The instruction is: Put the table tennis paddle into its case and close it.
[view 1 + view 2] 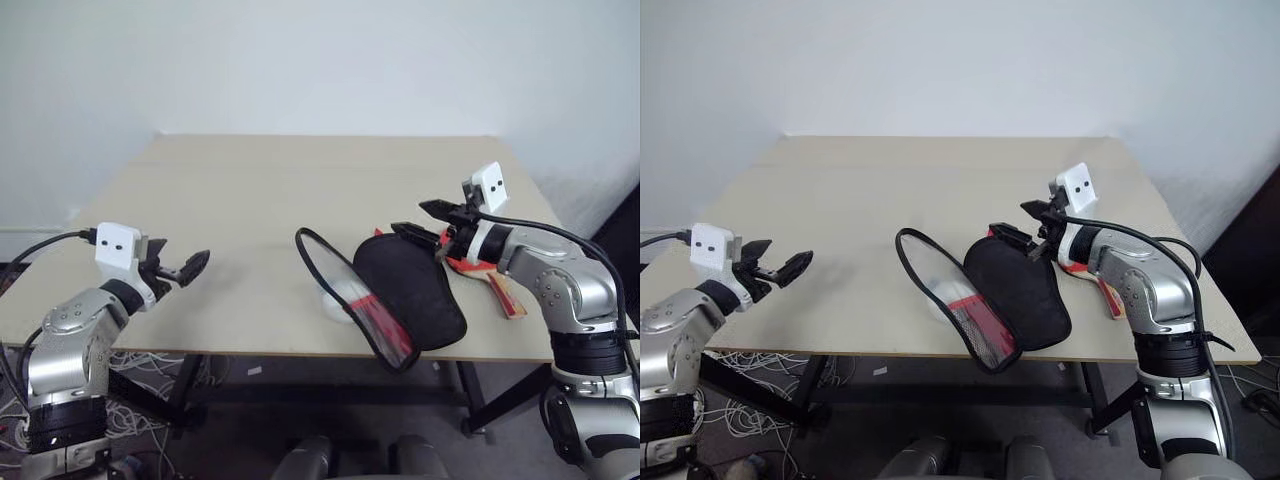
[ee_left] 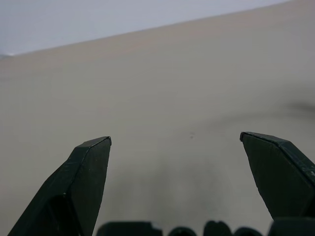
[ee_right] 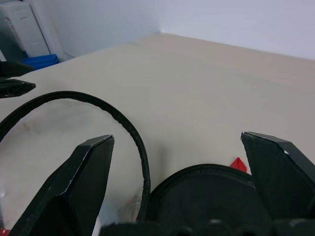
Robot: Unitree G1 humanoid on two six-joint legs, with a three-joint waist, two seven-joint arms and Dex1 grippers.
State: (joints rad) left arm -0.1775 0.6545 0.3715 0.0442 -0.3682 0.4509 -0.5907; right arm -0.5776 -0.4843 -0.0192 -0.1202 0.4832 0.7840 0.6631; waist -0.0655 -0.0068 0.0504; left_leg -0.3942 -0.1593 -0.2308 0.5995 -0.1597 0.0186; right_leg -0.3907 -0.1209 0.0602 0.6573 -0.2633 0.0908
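The case point(image 1: 400, 295) lies unzipped near the table's front edge. Its black half rests flat, and its other half point(image 1: 345, 295), rimmed by a black zipper, tilts up and shows red and a clear face. The table tennis paddle point(image 1: 468, 266) lies at the right, partly under the case and my arm, with its red blade and its wooden handle point(image 1: 506, 296) showing. My right gripper point(image 1: 425, 221) hovers open just above the black half's far end, and in the right wrist view the zipper rim point(image 3: 125, 120) curves between its fingers. My left gripper point(image 1: 183, 266) stands open and holds nothing over the table's front left.
A small white wad point(image 1: 331, 306) sits under the raised half of the case. The beige table point(image 1: 270, 190) is bare at the back and left. Cables lie on the floor under its front left corner. A white wall stands behind.
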